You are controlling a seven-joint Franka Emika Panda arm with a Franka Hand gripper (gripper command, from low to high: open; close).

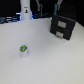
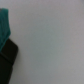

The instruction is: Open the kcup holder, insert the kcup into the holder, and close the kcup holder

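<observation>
Claw (image 1: pixel 59 6) barely seen at frame edge, opening impossible to tell; just below it, black boxy two-drawer kcup holder (image 1: pixel 64 27); well apart, small white green-topped kcup (image 1: pixel 23 49) on white table (image 1: pixel 50 60).

The hand (image 1: pixel 59 6) is cut off by the exterior view's top edge.

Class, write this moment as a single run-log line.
kcup holder: drawers shut | kcup: upright on table, apart from holder | pincer: partly in view
</observation>
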